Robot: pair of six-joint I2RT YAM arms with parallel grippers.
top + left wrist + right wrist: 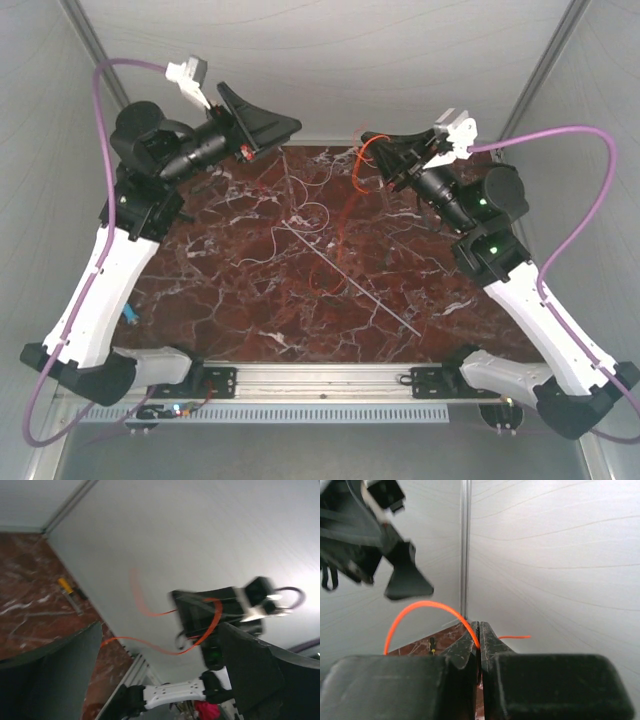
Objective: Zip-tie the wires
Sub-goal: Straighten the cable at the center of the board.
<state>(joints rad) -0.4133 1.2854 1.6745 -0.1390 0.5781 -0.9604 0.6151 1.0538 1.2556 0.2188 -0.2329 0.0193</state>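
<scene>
My right gripper (380, 150) is raised over the table's far right and is shut on a red-orange wire (357, 168). The wire loops beside the jaws and trails down towards the table. In the right wrist view the closed gripper (479, 626) pinches the wire (420, 604), which arcs off to the left. My left gripper (268, 133) is raised at the far left, open and empty. In its wrist view the gripper (160, 630) faces the right gripper and the wire (155, 648). A curly white wire (305, 212) and the straight pale zip tie (350, 280) lie on the marble table (230, 300).
White enclosure walls stand close behind and beside both grippers. A small yellow-and-black object (67, 587) lies by the right side wall. A blue item (130, 318) sits at the table's left edge. An aluminium rail (320, 380) runs along the front.
</scene>
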